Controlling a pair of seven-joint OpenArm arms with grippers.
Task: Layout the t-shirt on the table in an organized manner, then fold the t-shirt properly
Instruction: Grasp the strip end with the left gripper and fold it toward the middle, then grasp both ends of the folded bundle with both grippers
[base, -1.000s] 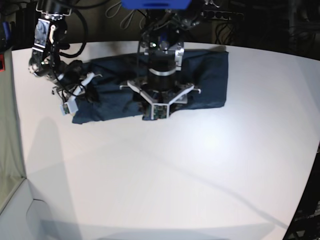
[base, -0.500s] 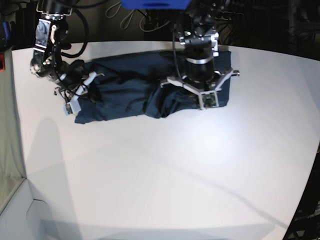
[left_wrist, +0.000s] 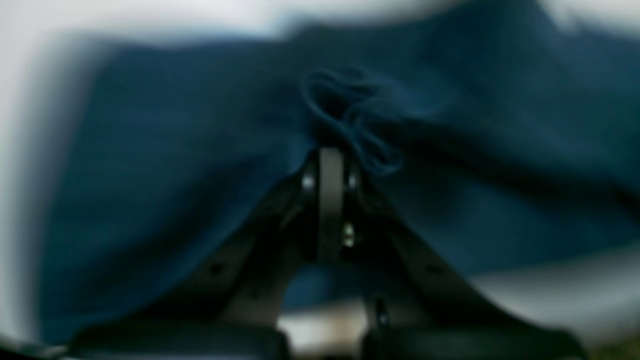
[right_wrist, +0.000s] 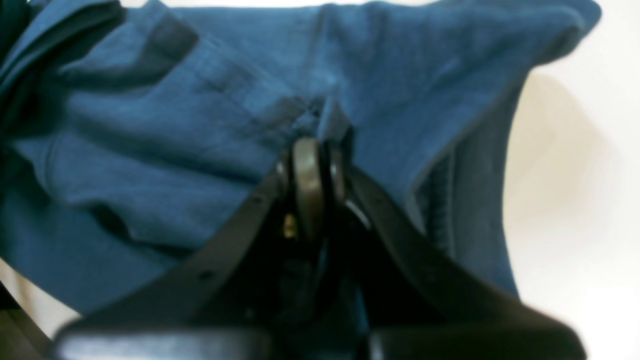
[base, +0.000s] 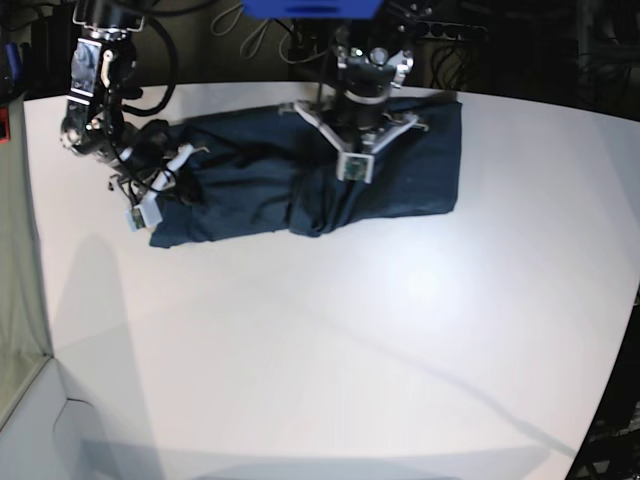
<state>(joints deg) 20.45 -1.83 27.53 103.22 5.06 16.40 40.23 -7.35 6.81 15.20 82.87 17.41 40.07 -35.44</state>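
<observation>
The t-shirt (base: 300, 175) is soft, light cloth that bunches and drapes wherever it is pulled, so it will not hold a shape on its own; it probably handles best when taken at hems, corners or a sleeve edge and drawn taut between two holds, since a pinch in mid-panel only drags up a ridge. It lies spread roughly as a wide band along the far side of the table (base: 330, 340), with a raised fold near its middle and its near edge rumpled. In the left wrist view the left gripper (left_wrist: 331, 156) has its jaws together with a small looped gather of fabric beyond the tips, so it seems to be holding nothing above the t-shirt, though that view is blurred. The right gripper (right_wrist: 312, 145) is likewise closed, its tips pinching a tuck of the blue cloth close to one side edge; in the base view it sits at the garment's end on that view's left, well apart from the left gripper.
</observation>
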